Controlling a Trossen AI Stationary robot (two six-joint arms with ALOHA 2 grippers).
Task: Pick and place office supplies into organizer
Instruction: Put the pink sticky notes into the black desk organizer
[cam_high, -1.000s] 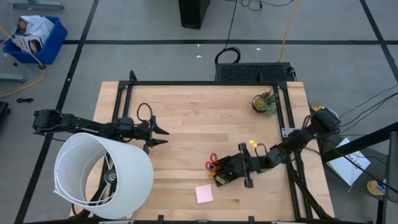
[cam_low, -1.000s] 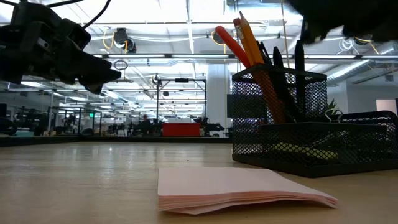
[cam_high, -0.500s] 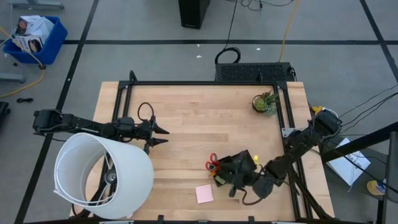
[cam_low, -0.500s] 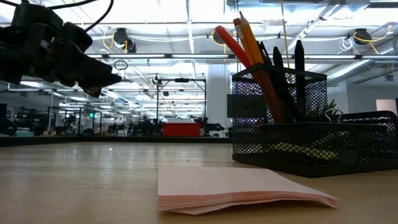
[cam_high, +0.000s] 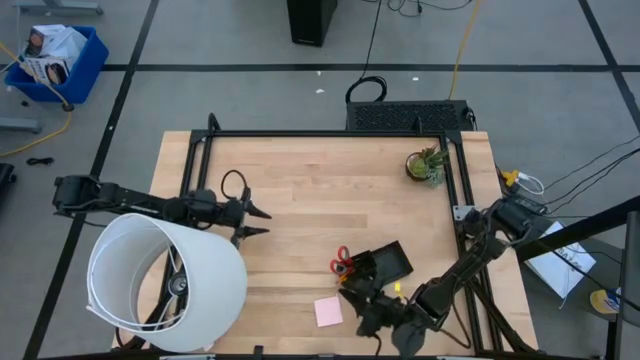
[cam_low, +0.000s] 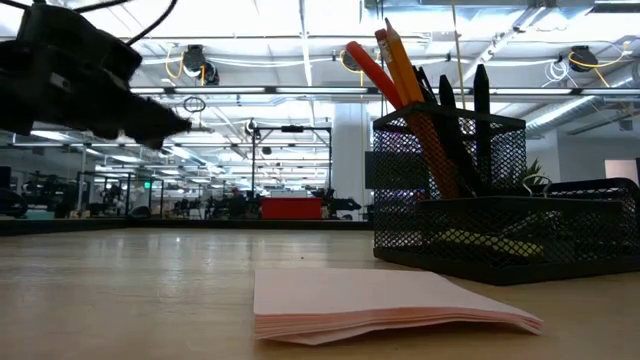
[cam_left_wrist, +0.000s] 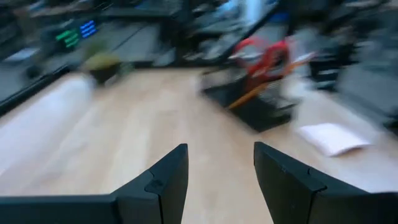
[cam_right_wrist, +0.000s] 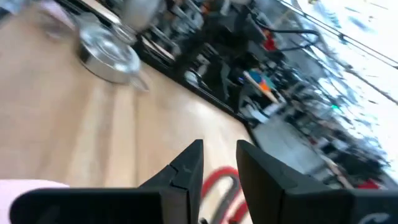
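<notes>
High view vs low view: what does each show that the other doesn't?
Only the high view: the right gripper near the table's front edge, the potted plant, the white cylinder.

Only the low view: the upright orange pencil and black pens in the mesh cup.

Both: the pink pad, lying outside the organizer, and the left gripper.
</notes>
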